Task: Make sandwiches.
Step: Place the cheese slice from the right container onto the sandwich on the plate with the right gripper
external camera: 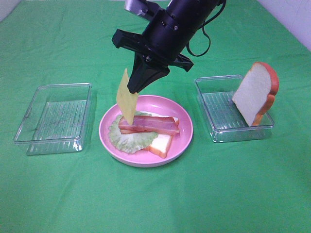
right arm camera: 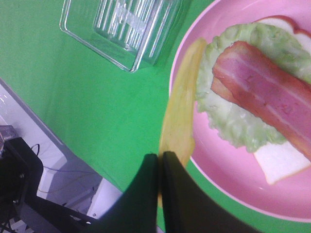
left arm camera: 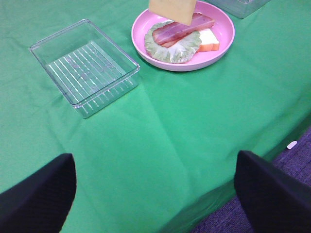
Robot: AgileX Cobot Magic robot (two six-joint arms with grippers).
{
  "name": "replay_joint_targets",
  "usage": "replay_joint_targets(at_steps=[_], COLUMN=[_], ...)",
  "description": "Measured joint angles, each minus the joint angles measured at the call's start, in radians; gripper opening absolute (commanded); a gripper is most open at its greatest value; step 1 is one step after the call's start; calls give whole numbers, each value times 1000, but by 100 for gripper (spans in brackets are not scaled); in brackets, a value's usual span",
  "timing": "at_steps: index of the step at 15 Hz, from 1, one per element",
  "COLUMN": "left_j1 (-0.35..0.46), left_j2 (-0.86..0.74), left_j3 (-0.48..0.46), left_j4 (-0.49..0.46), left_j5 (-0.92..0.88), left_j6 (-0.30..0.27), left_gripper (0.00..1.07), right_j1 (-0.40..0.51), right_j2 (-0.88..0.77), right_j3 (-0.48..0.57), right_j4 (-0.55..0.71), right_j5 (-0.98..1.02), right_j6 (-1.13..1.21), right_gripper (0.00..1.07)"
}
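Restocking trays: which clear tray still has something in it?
The right tray: a bread slice stands propped in it. The left tray holds nothing.

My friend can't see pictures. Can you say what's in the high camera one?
A black gripper holds a yellow cheese slice over a pink plate with bread, lettuce and bacon. Clear trays sit either side; the right tray holds another bread slice.

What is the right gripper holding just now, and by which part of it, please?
The right gripper holds the yellow cheese slice, pinched by its upper edge so it hangs over the pink plate. The left gripper holds nothing.
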Motion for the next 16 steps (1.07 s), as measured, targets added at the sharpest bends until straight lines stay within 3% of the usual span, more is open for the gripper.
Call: replay_joint_targets(at_steps=[5, 11, 15, 16], left_j1=[0, 0, 0, 0], left_j2=[0, 0, 0, 0], left_j3=[0, 0, 0, 0], left_j4=[0, 0, 0, 0], left_j5=[0, 0, 0, 0], left_j6=[0, 0, 0, 0], left_gripper=[84, 84, 84, 84], right_j1=[2, 2, 2, 2], right_j2=[129, 133, 133, 133], right_j3=[8, 8, 8, 8], right_j4=[81, -166, -255, -259], right_j5=[-61, -103, -106, -109], right_j6=[-24, 137, 201, 214], right_gripper=[0, 0, 0, 7])
